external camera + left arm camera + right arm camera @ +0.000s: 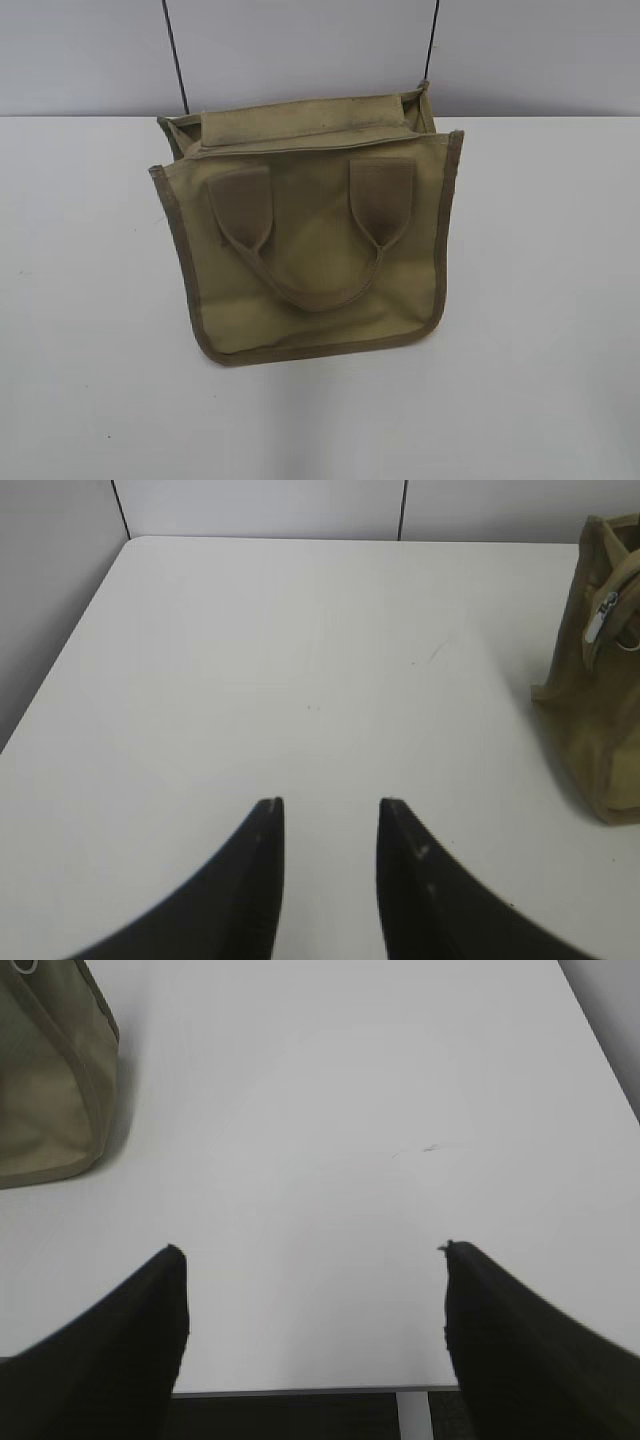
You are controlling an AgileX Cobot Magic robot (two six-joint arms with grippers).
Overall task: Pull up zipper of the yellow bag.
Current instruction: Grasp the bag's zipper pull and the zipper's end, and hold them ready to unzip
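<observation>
Both my grippers hover over bare white table [250, 660], fingers apart and holding nothing: the left gripper [330, 810] narrowly, the right gripper [312, 1260] widely. Well apart from both stands the yellow bag [310, 250], its zipper pull tab [602, 617] at the side panel. Risk: unsupported, the soft bag may slide or collapse when I pull, and the small tab may slip from my fingers.

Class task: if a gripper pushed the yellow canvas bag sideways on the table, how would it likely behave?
The yellow bag looks soft: its panels sag, so it would probably buckle before sliding. Its handle droops, suggesting floppy webbing. It seems light and may tip.
</observation>
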